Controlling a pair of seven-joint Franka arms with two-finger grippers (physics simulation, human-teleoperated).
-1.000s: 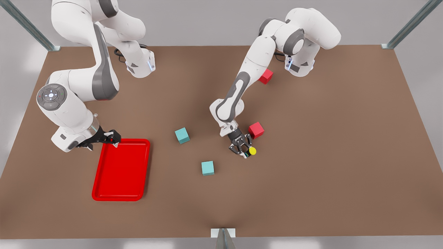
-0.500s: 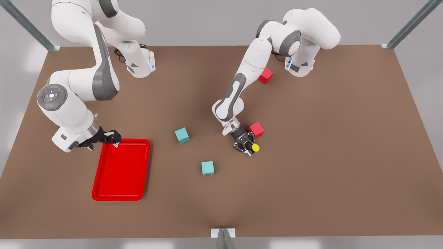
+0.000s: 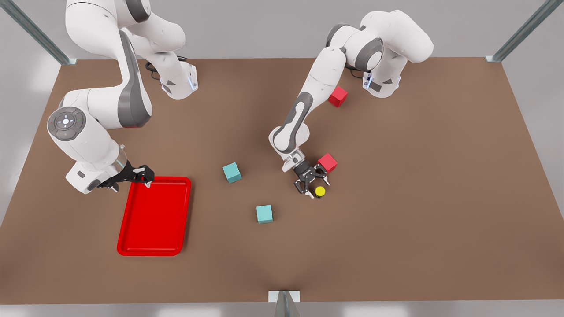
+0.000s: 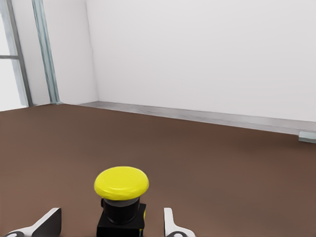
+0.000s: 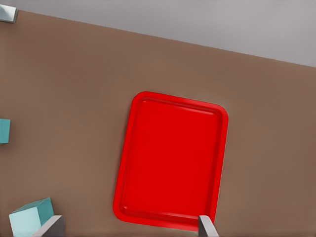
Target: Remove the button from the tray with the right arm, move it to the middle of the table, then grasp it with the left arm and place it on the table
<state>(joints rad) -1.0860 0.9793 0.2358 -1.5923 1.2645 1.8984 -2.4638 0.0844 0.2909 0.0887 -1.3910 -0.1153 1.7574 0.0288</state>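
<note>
Button point(image 4: 121, 202) base cut off; far red cube point(image 3: 338, 97) partly behind arm.

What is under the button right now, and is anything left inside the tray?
The button stands upright on the bare table, between the open fingers of the left gripper. Its underside is hidden. The tray holds nothing; the right gripper waits at its corner.

Simulated robot lab, probably, bare grey walls, metal frame posts point(image 3: 37, 35), brown table point(image 3: 418, 198)

A red cube point(image 3: 327, 163) sits just beside the left gripper point(image 3: 313, 187) and button point(image 3: 320, 191). Bare table point(image 3: 418, 198) lies on the front view's right.
</note>
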